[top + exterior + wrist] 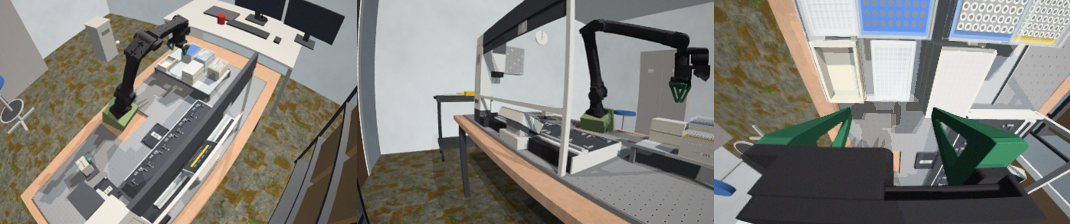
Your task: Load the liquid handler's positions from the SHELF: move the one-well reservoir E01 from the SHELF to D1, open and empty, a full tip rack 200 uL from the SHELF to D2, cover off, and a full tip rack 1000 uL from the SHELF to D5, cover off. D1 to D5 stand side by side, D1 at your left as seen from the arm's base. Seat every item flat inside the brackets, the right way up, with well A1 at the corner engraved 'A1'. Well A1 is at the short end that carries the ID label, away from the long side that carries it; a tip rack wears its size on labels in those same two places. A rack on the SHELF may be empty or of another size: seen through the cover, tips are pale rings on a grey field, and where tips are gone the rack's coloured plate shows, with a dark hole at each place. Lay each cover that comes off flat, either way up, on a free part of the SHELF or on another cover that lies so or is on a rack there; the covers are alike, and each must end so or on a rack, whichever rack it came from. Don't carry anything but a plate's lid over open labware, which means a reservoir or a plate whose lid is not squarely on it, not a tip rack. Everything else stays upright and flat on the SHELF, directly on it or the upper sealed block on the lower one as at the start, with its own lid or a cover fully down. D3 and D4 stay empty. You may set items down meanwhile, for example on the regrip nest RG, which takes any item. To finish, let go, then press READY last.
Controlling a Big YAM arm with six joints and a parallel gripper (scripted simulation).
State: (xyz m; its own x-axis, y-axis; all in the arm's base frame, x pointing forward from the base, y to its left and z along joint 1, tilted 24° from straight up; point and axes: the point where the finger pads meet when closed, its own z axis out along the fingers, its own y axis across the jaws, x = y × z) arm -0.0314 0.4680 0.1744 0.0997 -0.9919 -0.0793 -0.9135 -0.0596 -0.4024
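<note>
My gripper (186, 49) (678, 97) (891, 111) is open and empty, hanging high above the near edge of the SHELF (207, 85) (652, 145). In the wrist view the cream one-well reservoir (839, 70) (167, 62) lies open at the shelf's left front. Beside it is a white lidded plate (893, 67), then a white sealed block (964, 75) (192, 70) (667, 130). Behind them are a blue rack showing dark holes (895, 15) (194, 49), a blue rack with pale rings (986, 17) (204, 56) and a yellow rack with small pale rings (1044, 20) (217, 66).
The dark deck with its bracketed positions (174, 136) runs along the liquid handler's frame (230, 90) (567, 88). A dark nest with a white label (155, 135) lies beside the deck. The arm's green base (120, 115) (597, 120) stands at the table's edge. A small box (85, 165) sits at the near end.
</note>
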